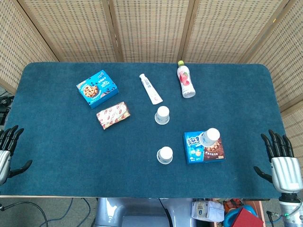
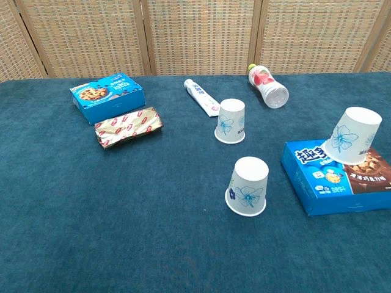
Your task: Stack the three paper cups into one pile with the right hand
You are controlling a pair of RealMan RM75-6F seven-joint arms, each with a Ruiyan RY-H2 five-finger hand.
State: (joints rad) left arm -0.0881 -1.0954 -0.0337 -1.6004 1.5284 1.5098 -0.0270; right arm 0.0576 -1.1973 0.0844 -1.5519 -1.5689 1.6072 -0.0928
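Right hand (image 1: 284,163) empty, fingers spread, at near table edge; left hand (image 1: 7,151) likewise. Cups inverted, apart: near cup (image 2: 248,186), cup on biscuit box (image 2: 352,135), far cup (image 2: 231,121). Grab near one first, from above, by sidewall

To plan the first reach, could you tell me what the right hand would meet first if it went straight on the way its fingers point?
Apparently nothing: the right hand points up the table's right edge, outside the cups and boxes.
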